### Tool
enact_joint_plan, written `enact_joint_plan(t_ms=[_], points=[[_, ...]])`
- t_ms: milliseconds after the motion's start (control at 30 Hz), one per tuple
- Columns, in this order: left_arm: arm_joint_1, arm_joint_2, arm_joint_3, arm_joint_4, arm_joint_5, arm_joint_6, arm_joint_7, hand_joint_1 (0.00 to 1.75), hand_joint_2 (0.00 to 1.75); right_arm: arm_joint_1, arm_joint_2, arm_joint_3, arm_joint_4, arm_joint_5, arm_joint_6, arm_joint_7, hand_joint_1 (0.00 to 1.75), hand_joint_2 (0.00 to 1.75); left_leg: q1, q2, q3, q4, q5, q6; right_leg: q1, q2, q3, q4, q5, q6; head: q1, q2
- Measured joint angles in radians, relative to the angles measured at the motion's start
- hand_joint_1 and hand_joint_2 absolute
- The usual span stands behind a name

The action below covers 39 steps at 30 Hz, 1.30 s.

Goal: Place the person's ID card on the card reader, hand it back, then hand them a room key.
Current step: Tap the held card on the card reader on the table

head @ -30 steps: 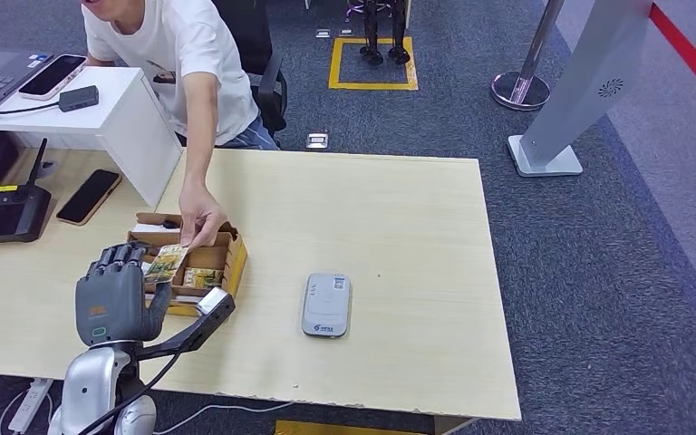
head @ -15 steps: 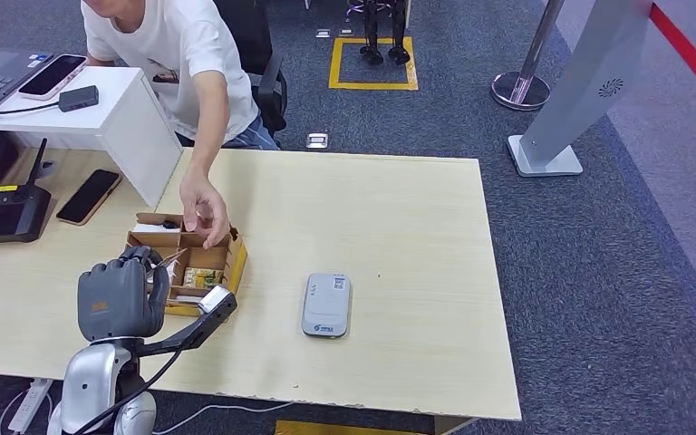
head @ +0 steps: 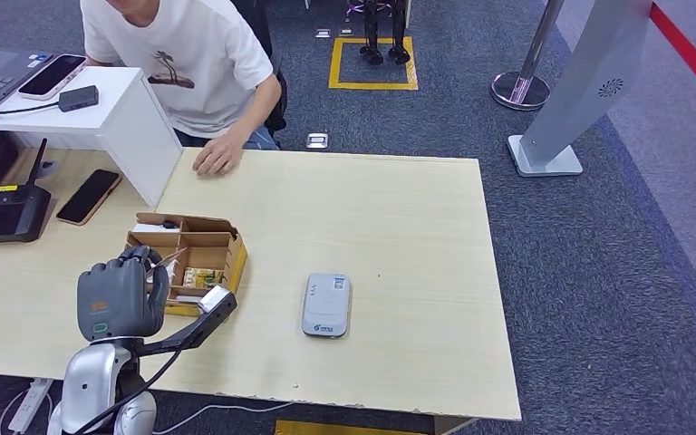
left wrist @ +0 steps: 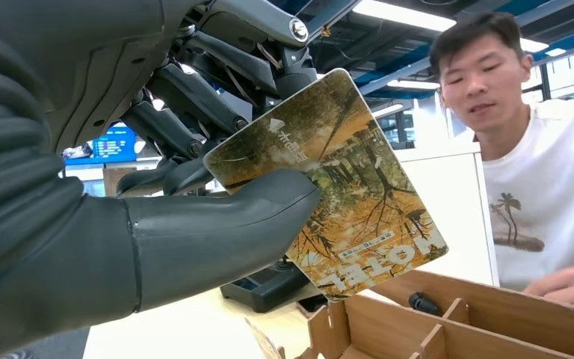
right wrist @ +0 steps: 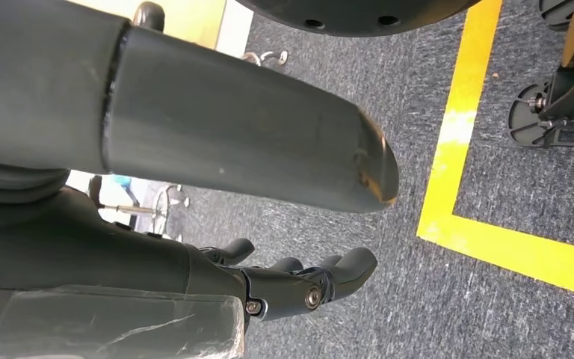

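My left hand (head: 120,301) stands raised over the near left part of the table, beside a wooden compartment box (head: 201,258). It pinches a card (left wrist: 344,202) printed with an autumn forest between thumb and fingers; in the head view only a thin edge of the card (head: 171,262) shows. The grey card reader (head: 326,305) lies flat to the right of the box, nothing on it. The person (head: 190,54) sits behind the table, a hand (head: 217,161) resting on its far edge. My right hand (right wrist: 299,284) hangs over the carpet, fingers apart, holding nothing.
More cards lie in the wooden box. A black phone (head: 89,196) and a black terminal (head: 4,213) lie on the table's left. A white raised counter (head: 100,113) carries a laptop and another phone. The table's right end (head: 417,236) is bare.
The person let go of the card and drew the arm back to the table's far edge. My left hand closed on the card and now holds it alone.
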Motion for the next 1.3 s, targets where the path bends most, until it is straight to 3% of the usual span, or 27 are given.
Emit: enact_joint_plan(t_ms=[367, 633, 867, 1067, 1300], points=[[-0.173, -0.024, -0.026, 0.155, 0.000, 0.037, -0.079, 1.75, 1.75, -0.001, 0.000, 0.041, 0.001, 0.046, 0.006, -0.012, 0.00, 0.00, 0.000, 0.000, 0.000, 0.000, 0.001, 0.000, 0.000, 0.000, 0.000, 0.000, 0.001, 0.000, 0.000, 0.000], [-0.252, -0.067, -0.174, 0.288, 0.000, 0.044, -0.117, 1.75, 1.75, -0.002, 0.000, 0.059, 0.001, 0.066, 0.012, -0.017, 0.00, 0.00, -0.001, 0.000, 0.000, 0.001, 0.000, 0.000, 0.000, 0.000, 0.000, 0.000, 0.001, 0.000, 0.000, 0.000], [-0.259, -0.097, -0.339, 0.347, 0.006, 0.043, -0.176, 1.75, 1.75, -0.002, -0.001, 0.063, 0.001, 0.066, 0.012, -0.020, 0.00, 0.00, -0.001, 0.000, 0.000, 0.001, 0.000, 0.000, 0.000, 0.000, 0.000, 0.000, 0.001, 0.000, 0.000, 0.000], [-0.254, -0.080, -0.452, 0.364, 0.040, 0.003, -0.189, 1.75, 1.75, -0.001, -0.004, 0.063, 0.001, 0.071, 0.019, -0.027, 0.00, 0.00, 0.000, 0.000, 0.000, 0.001, 0.000, 0.000, 0.000, 0.000, 0.000, 0.000, 0.000, 0.000, 0.000, 0.000], [-0.254, -0.016, -0.531, 0.405, 0.096, -0.031, -0.188, 1.75, 1.75, -0.001, -0.015, 0.063, 0.002, 0.080, 0.026, -0.041, 0.00, 0.00, 0.000, 0.000, 0.000, 0.000, 0.000, 0.000, 0.000, 0.000, 0.000, 0.000, 0.000, 0.000, 0.000, 0.000]])
